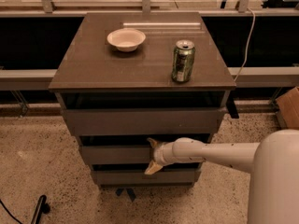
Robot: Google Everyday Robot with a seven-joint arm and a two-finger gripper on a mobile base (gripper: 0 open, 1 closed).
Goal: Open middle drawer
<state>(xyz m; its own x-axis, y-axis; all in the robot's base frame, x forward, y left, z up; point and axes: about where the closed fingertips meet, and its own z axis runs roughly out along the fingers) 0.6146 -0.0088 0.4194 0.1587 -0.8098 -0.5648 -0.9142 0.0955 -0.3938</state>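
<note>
The cabinet has three dark grey-brown drawer fronts stacked under its top. The middle drawer [114, 154] is the medium one, between the wide top drawer [140, 121] and the small bottom drawer [135, 177]. My gripper [151, 156] is at the middle drawer's front, right of its centre. It is open. One tan fingertip [152, 143] is at the front's upper edge and the other [150, 170] is at its lower edge. My white arm [210, 153] reaches in from the right and hides the right part of that front.
On the cabinet top [93, 69] stand a white bowl [126, 39] and a green can [183, 61]. A window ledge and rails run behind. A cardboard box [289, 107] is at the right. A dark object [39, 208] lies on the speckled floor at the lower left.
</note>
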